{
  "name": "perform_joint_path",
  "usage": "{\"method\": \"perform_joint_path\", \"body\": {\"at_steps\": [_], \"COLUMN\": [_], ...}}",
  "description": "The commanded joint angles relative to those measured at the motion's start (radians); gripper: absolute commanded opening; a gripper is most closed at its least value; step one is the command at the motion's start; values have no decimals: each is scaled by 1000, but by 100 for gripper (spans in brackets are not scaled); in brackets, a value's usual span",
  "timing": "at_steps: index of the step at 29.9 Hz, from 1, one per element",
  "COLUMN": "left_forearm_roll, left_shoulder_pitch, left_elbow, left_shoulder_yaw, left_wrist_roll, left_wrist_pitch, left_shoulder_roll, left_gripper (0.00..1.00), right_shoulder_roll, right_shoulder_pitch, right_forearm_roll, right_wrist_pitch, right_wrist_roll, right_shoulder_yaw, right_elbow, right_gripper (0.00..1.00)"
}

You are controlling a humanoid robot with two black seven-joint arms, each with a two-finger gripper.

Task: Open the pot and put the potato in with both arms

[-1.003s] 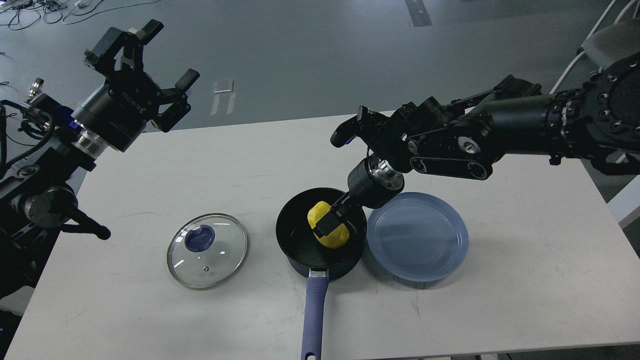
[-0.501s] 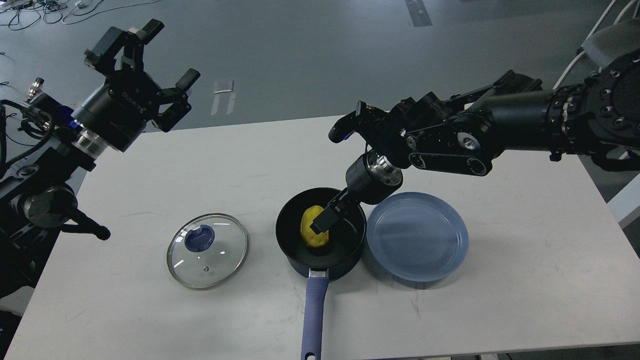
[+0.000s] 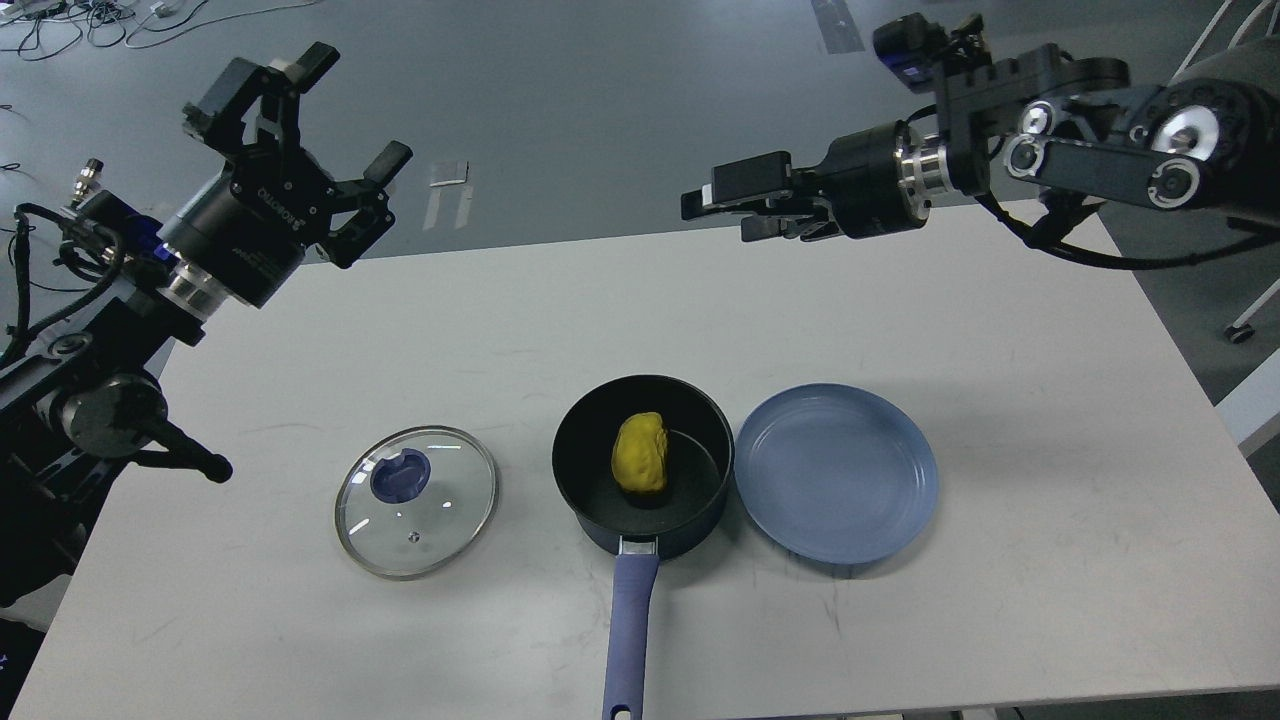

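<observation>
Head view: potato [image 3: 640, 453] in pot [image 3: 642, 462]; left gripper [image 3: 300, 120] spread empty, right gripper [image 3: 735, 195] open and empty

We see an evenly, brightly lit, sharp picture. Soft overhead light leaves faint shadows beneath the plate [image 3: 836, 472] and pot [image 3: 643, 463] on the white table [image 3: 1050, 560]. Small glints mark the glass lid [image 3: 416, 501]. The black arms lose detail.

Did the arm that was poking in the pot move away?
Yes. The right gripper has left the pot and risen up and back toward the table's far edge, leaving the potato inside.
</observation>
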Motion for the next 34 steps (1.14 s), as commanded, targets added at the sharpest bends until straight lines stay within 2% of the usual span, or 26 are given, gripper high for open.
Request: {"method": "perform_joint_path", "body": {"at_steps": [1,5,13,19,34], "left_forearm_roll": [-8,-10,-8,-8,-8], "left_shoulder_pitch": [13,37,106,135,151], "left_elbow": [0,10,16,28,46], "left_shoulder_yaw": [-1,-1,-24,-38,-43], "left_wrist_roll": [-1,-2,-1,-1,-1], "left_wrist_pitch": [1,1,4,4,1], "left_shoulder_roll": [-18,-46,-95,-119,-158], "left_gripper": [98,98,98,98,98], "right_shoulder_roll": [-77,-129,-119,-128,-100], "right_shoulder_pitch": [-148,-369,-651,-750,-791], "right_forearm_roll": [121,278,421,501,501], "right_wrist_pitch": [0,0,0,0,0], "right_wrist_roll": [0,0,0,0,0], "right_shoulder_yaw": [150,346,603,646,646], "right_elbow": [-1,-16,-39,-87,-96], "right_gripper": [96,96,96,96,100]}}
